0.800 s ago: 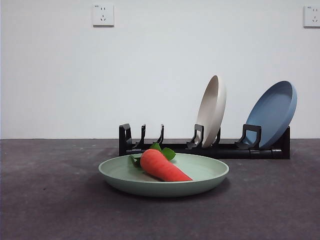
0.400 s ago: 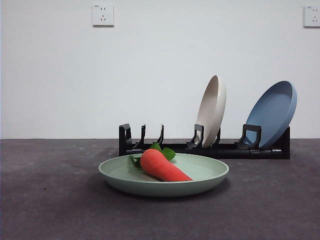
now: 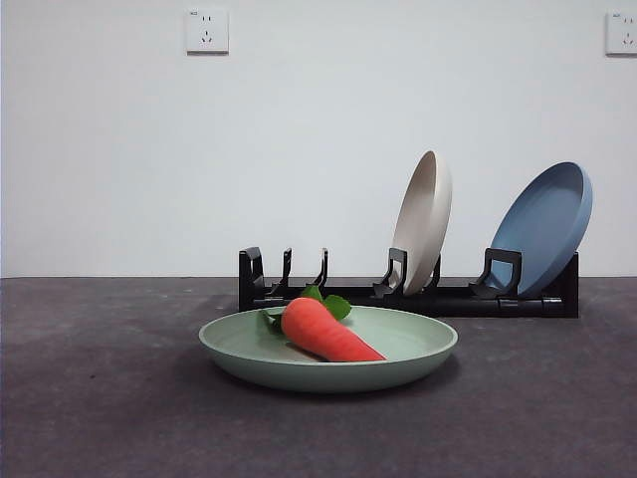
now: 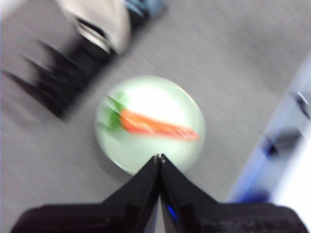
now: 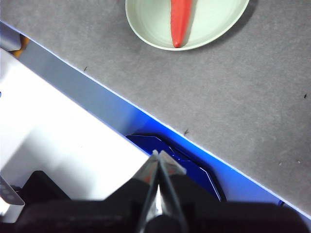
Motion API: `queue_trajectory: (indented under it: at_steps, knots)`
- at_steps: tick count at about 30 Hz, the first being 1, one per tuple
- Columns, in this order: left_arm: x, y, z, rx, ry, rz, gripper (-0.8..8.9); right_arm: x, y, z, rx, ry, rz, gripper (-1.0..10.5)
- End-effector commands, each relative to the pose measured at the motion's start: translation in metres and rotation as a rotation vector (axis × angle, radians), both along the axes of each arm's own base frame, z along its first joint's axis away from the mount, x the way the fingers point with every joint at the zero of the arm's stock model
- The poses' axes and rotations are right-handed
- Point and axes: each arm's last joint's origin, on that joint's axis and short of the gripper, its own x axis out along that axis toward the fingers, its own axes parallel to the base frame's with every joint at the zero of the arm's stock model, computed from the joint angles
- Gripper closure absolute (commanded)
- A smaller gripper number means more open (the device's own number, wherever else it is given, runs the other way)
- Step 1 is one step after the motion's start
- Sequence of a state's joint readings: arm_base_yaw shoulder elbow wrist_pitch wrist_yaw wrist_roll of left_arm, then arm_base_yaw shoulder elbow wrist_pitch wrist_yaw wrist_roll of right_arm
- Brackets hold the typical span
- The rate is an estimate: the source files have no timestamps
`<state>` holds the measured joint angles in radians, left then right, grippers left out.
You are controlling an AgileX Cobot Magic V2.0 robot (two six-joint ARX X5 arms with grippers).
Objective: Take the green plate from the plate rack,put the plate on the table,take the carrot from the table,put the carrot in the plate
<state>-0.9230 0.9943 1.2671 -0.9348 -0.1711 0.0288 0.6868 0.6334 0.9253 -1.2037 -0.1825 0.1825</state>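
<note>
The green plate [image 3: 398, 347] lies flat on the dark grey table [image 3: 100, 398], in front of the black plate rack [image 3: 328, 291]. The carrot [image 3: 323, 331] lies in the plate, leaves toward the rack. The left wrist view is blurred and shows the plate [image 4: 141, 150] and carrot [image 4: 158, 126] from high above, with my left gripper [image 4: 159, 157] shut and empty. The right wrist view shows the plate [image 5: 209, 24] and carrot [image 5: 181, 19] far off, with my right gripper [image 5: 158, 156] shut and empty over the table's edge. Neither gripper shows in the front view.
A beige plate [image 3: 423, 219] and a blue plate [image 3: 545, 227] stand in the rack's right slots; its left slots hold nothing. The table's blue-lit edge [image 5: 121, 109] and a white surface [image 5: 53, 141] lie under the right gripper.
The front view has shifted by a couple of pixels; the plate, carrot and rack have not visibly moved.
</note>
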Motion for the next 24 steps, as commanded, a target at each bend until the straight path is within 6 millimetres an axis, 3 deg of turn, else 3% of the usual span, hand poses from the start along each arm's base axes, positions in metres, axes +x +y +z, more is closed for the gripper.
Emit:
queue_trajectory:
  at_steps: [1, 6, 11, 17, 24]
  knots:
    - [0.010, 0.022, 0.016, -0.061, -0.209, 0.052, 8.16, 0.000, 0.000, -0.001, -0.003, -0.006, 0.007, 9.5]
    - [0.016, 0.070, 0.028, -0.243, -0.470, 0.230, 8.16, 0.000, 0.000, -0.001, -0.003, -0.006, 0.007, 9.5]
    - [0.000, 0.108, 0.008, -0.282, -0.657, 0.419, 8.16, 0.000, 0.000, -0.001, -0.003, -0.006, 0.007, 9.5]
    - [-0.015, 0.129, -0.056, -0.239, -0.742, 0.627, 8.16, 0.000, 0.000, -0.001, -0.003, -0.006, 0.007, 9.5]
    - [-0.019, 0.134, -0.147, -0.256, -0.653, 0.696, 8.16, 0.000, 0.000, -0.001, -0.003, -0.006, 0.007, 9.5]
